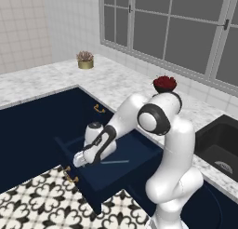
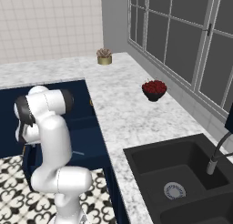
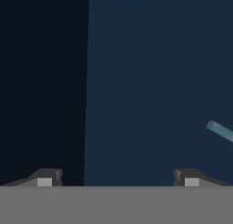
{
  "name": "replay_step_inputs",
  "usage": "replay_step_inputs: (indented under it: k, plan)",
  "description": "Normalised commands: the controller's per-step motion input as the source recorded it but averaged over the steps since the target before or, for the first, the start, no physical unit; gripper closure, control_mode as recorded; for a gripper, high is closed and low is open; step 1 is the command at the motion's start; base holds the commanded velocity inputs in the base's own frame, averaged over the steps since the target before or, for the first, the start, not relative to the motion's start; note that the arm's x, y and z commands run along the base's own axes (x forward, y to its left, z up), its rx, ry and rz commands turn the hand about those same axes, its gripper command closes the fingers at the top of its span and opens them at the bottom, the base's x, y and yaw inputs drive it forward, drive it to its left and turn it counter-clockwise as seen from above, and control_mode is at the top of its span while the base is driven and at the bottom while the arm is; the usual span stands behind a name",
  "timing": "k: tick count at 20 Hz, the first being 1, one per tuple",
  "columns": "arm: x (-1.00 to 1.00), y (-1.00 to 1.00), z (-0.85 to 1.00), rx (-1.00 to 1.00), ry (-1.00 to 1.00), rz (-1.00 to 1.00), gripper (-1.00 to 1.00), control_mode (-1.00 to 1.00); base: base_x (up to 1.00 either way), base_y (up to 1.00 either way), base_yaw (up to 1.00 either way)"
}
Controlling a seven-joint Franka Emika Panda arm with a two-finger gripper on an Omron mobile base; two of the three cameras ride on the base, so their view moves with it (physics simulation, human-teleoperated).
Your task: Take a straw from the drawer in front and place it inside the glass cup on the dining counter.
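Observation:
The navy drawer stands pulled out below the marble counter, its brass handle at the front. The straw lies flat on the drawer floor as a thin pale stick. My gripper hangs low over the drawer's left part, a little left of the straw. In the hand view my gripper is open, fingertips wide apart with nothing between them. The straw's end shows at that view's right edge, off to the side of the fingers. The glass cup and the dining counter are out of view.
A dark bowl of red fruit and a small potted plant stand on the marble counter by the window. A black sink lies to the right. Patterned floor tiles spread in front of the drawer.

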Motion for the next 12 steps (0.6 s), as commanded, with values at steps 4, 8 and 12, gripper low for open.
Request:
replay_step_inputs:
  k: [4,8,12]
  plan:
    - [-0.20,0.05,0.44,0.00,0.00,-0.02,-1.00,-1.00,0.00,0.00,0.00]
    - [0.12,-0.77,0.47,-0.02,0.00,-0.07,-1.00,-1.00,0.00,0.00,0.00]
    - [0.29,-0.84,0.13,0.00,0.00,-0.02,-1.00,-1.00,0.00,0.00,0.00]
